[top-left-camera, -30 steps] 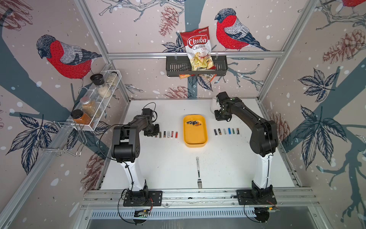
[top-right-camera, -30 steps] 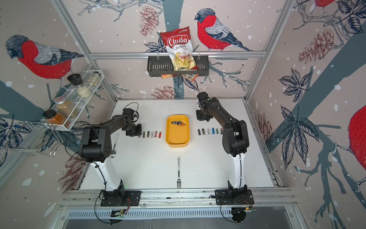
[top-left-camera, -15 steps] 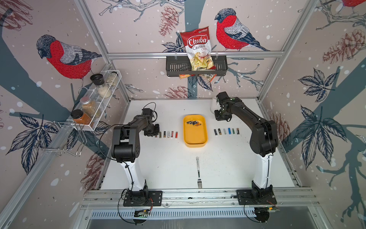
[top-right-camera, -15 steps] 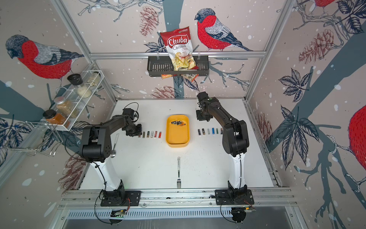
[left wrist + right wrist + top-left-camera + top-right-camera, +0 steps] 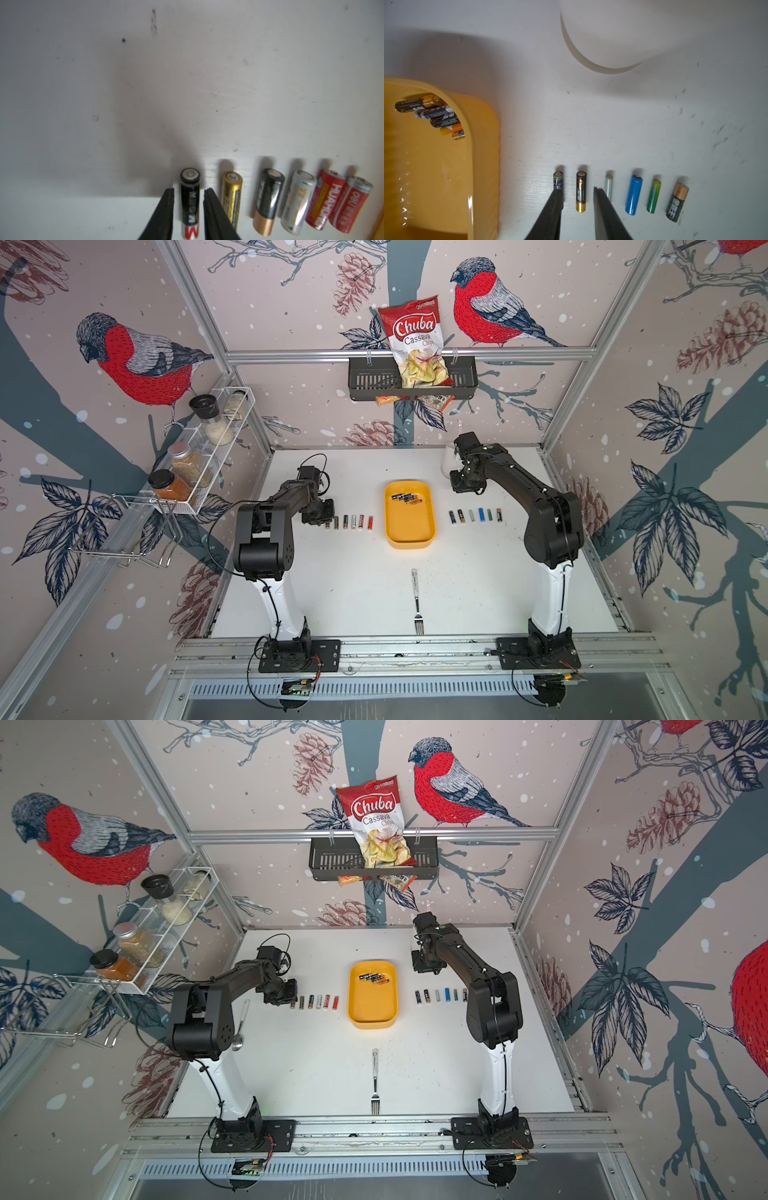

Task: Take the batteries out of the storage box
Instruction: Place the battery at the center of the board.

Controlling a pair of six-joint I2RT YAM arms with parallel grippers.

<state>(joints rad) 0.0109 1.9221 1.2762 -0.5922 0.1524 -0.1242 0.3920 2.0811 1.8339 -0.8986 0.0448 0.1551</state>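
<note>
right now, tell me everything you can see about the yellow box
The yellow box is a shallow rectangular tray with rounded corners and a raised rim, glossy like plastic. It sits flat and upright near the middle of the white table, its long side running away from the robot. A small cluster of batteries lies at its far end; the rest of its floor is bare. Nothing else touches it.

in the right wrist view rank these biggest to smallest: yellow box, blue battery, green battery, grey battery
1. yellow storage box, by far
2. blue battery
3. green battery, thinner and slightly shorter
4. grey battery: looks smallest, but the right gripper hides one end, so its length is unsure
</note>
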